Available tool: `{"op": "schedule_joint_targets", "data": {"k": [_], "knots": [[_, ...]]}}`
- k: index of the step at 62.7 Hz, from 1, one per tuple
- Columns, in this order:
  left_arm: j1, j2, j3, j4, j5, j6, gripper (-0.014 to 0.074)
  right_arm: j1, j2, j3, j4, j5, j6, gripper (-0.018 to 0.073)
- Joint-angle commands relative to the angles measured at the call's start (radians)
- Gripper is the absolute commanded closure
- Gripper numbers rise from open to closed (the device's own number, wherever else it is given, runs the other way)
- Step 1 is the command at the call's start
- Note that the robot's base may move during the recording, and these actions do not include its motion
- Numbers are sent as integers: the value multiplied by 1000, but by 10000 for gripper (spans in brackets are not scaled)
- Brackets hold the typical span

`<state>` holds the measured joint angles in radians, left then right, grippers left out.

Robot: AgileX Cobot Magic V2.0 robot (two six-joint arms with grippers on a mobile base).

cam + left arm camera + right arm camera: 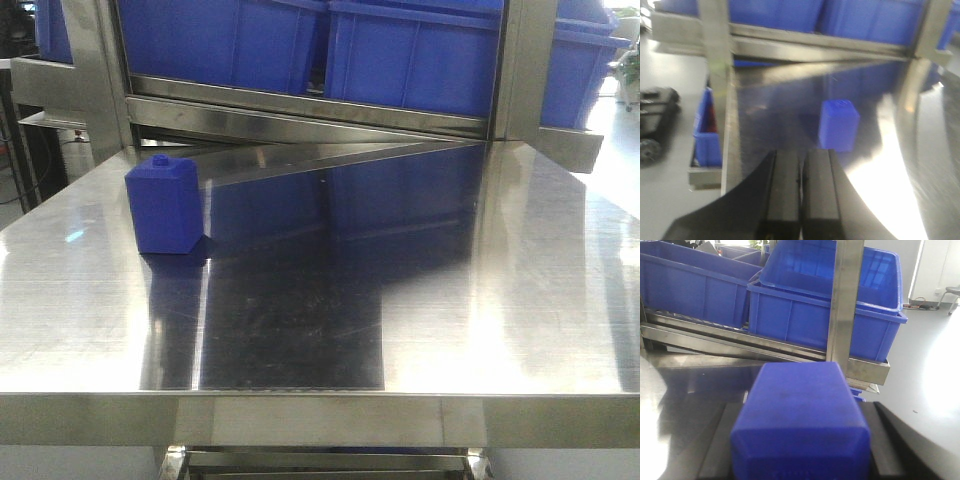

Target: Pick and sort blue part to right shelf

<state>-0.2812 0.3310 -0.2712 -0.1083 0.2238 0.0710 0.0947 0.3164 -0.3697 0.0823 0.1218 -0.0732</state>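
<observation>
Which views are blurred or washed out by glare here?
Front view: sharp, with glare patches on the steel table flanking a blue reflection. Left wrist view: motion-blurred throughout, glare burnt out lower right. Right wrist view: bins crisp, the close blue part soft.

Solid-colour blue part [800, 430] between black fingers [717, 450]; beyond the fingers, plain blue bins [790, 320]; brushed silver-grey table [520, 300].

Table [420, 300] mostly open, blue block [165, 208] on L, shelf [300, 105] + bins [400, 50] wall off rear
</observation>
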Motion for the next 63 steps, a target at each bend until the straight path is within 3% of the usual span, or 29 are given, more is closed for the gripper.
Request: {"op": "schedule_joint_targets", "data": {"k": [1,8,21,26,41,44,51,63], "knots": [[-42,97,-74,3,-75,-7,463,-7,7,-29,2,-95,-10,165],[-90,214,-132,3,-87,-7,352,-7,7,-29,2,-95,-10,165],[-151,435,-225,3,-135,-7,-26,-7,7,-29,2,-95,-10,165],[-161,514,-261,3,-135,-7,-82,-7,7,-29,2,-95,-10,165],[-168,746,-422,37,-114,-11,-87,-7,7,-29,2,-95,-10,165],[-168,790,-460,37,-92,-44,-87,-7,7,-29,2,-95,-10,165],[-168,889,-583,37,16,-191,-87,-7,7,-29,2,-95,-10,165],[-168,1051,-809,44,291,-269,-87,-7,7,-29,2,-95,-10,165]]}}
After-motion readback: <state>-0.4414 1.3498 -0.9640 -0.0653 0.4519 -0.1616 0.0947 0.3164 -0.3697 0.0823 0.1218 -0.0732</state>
